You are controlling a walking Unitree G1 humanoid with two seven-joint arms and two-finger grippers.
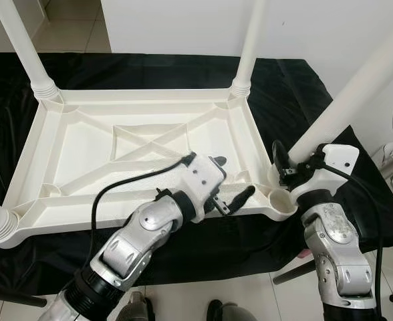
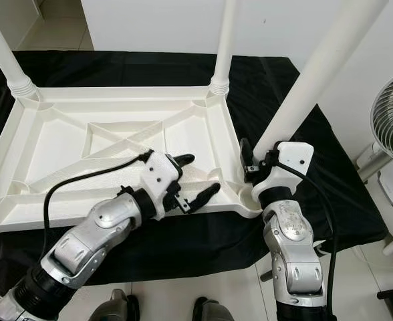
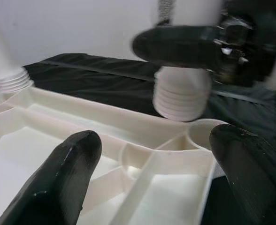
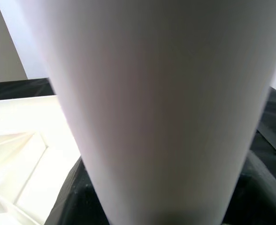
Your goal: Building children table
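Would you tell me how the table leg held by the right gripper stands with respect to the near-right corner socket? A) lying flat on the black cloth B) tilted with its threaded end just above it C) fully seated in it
B: the right gripper holds the table leg tilted, and the left wrist view shows its threaded end just above the empty socket.

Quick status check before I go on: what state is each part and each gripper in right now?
Tabletop: upside down on the black cloth.
Fitted legs: three standing in corner sockets.
Fourth leg: tilted, threaded end just above its socket, not seated.
Empty socket: open, near right corner.
Right gripper: shut on the fourth leg.
Left gripper: open, over the tabletop.
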